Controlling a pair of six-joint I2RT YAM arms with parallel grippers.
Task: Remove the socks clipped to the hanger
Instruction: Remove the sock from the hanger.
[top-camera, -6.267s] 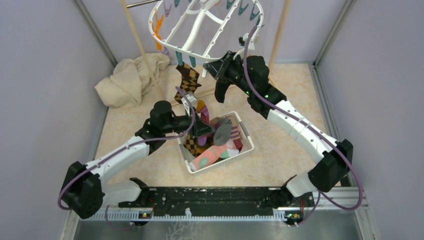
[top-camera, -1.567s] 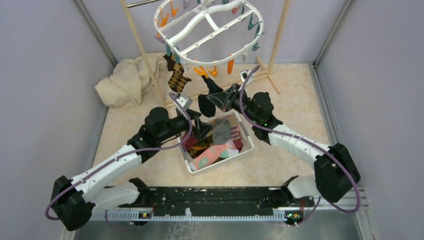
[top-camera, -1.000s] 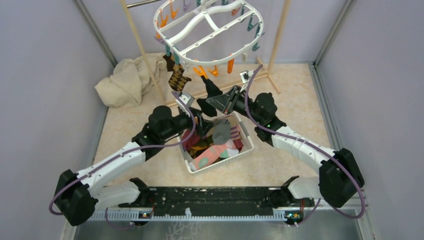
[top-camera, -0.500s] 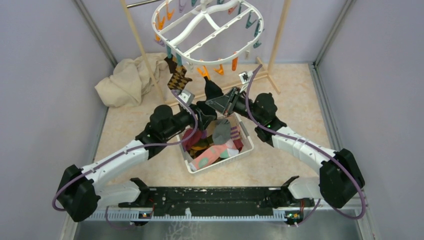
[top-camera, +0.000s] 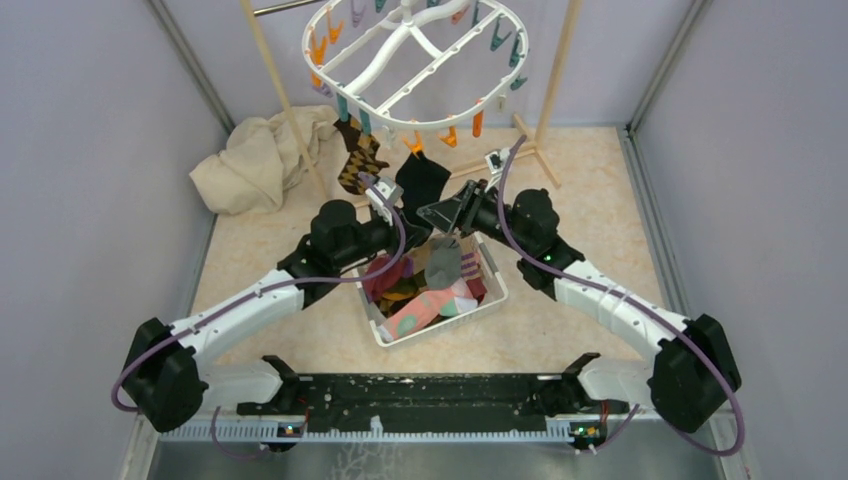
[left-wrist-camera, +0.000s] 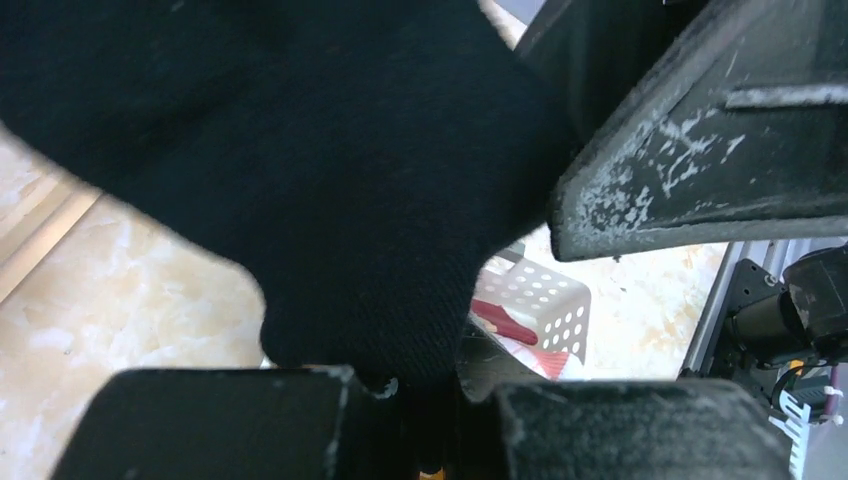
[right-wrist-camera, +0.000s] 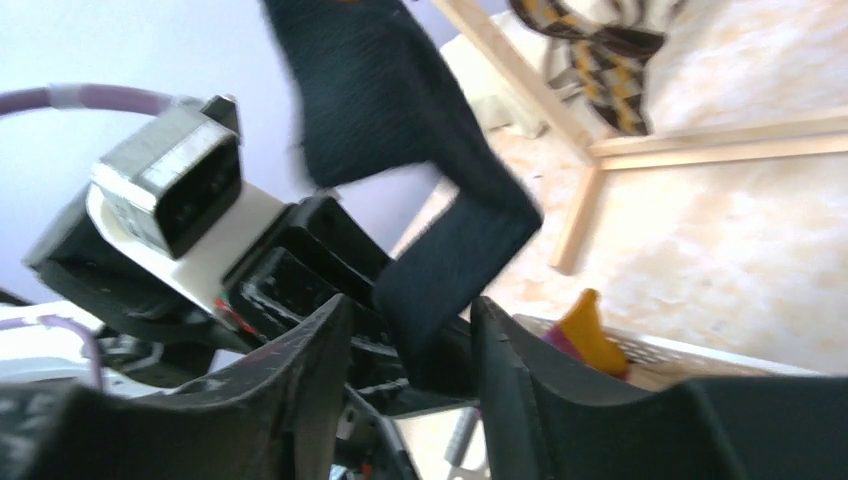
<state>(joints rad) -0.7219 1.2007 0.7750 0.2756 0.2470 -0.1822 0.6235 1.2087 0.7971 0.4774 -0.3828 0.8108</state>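
1. Hanger (top-camera: 400, 28): white oval frame, upper centre of the top view, tilted, with orange and teal pegs dangling from its rim.
2. Beige cloth heap (top-camera: 255, 160): left of centre, on the floor beside a wooden pole.
3. Basket (top-camera: 490, 265): white, perforated, centre of the frame, holding a loose pile of mixed socks (top-camera: 425, 305).
4. Black sock (top-camera: 420, 180): hangs below the hanger's near rim, just under an orange peg (top-camera: 415, 143), between the two grippers. Long axis runs top to bottom of the frame, with the upper end at the rim and the lower end bent back at a fold.
5. Argyle sock (top-camera: 355, 160): brown and yellow, left of the black one, under a teal peg. Long axis top to bottom, leaning slightly.
6. Left gripper (left-wrist-camera: 410, 400): fingers drawn close, pinching the black sock's lower end.
7. Right gripper (right-wrist-camera: 410, 305): fingers part-way apart, the black sock passing loosely between them.
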